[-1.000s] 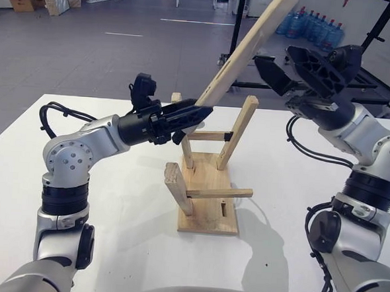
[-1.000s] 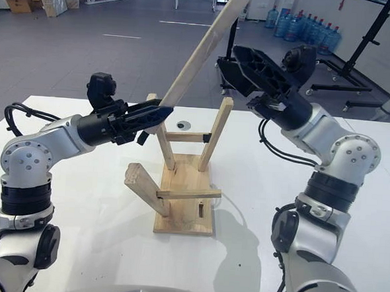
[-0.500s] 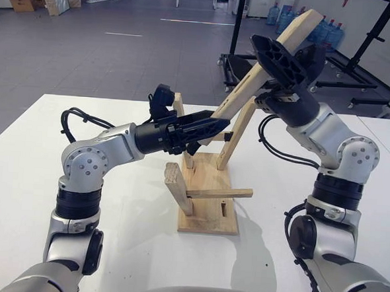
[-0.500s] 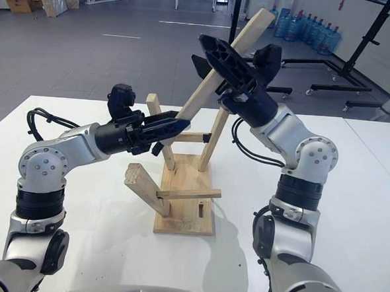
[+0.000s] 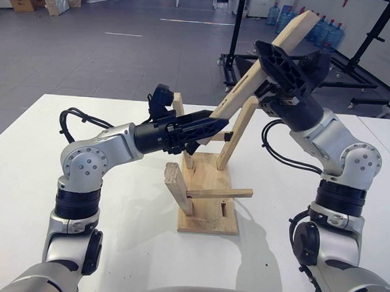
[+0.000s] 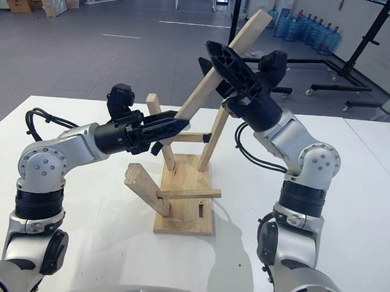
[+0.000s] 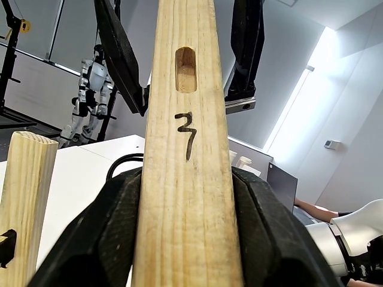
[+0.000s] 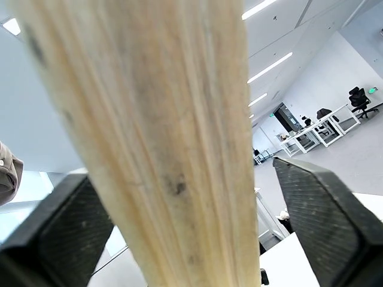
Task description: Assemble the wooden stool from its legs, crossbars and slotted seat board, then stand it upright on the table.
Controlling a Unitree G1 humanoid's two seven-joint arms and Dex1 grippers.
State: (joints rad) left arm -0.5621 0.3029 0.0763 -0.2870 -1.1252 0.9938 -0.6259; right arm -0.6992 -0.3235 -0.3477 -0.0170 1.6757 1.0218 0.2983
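Observation:
A long wooden leg [image 5: 252, 83] slants up to the right above the stool, marked with a number and a slot [image 7: 185, 69]. My left gripper [image 5: 209, 122] is shut on its lower end, pads pressing both sides [image 7: 114, 239]. My right gripper [image 5: 263, 54] is open, and its fingers [image 8: 317, 221] straddle the leg's upper part with a gap on one side. Under them the seat board [image 5: 207, 210] lies flat on the table. Three legs stand in it: back left [image 5: 181, 128], back right [image 5: 237, 132], front left [image 5: 178, 188]. A crossbar [image 5: 209, 135] joins the back pair; another [image 5: 220, 192] sticks out from the front leg.
The white table [image 5: 109, 247] has free room left and right of the stool. Its far edge runs just behind the stool. Beyond are open floor, black wheeled stands [image 5: 345, 69] and water bottles [image 5: 321, 28].
My right gripper swung in from the right and now straddles the upper leg. My left gripper carried the lower end toward the stool, tilting the leg lower. Little moved in the last half second.

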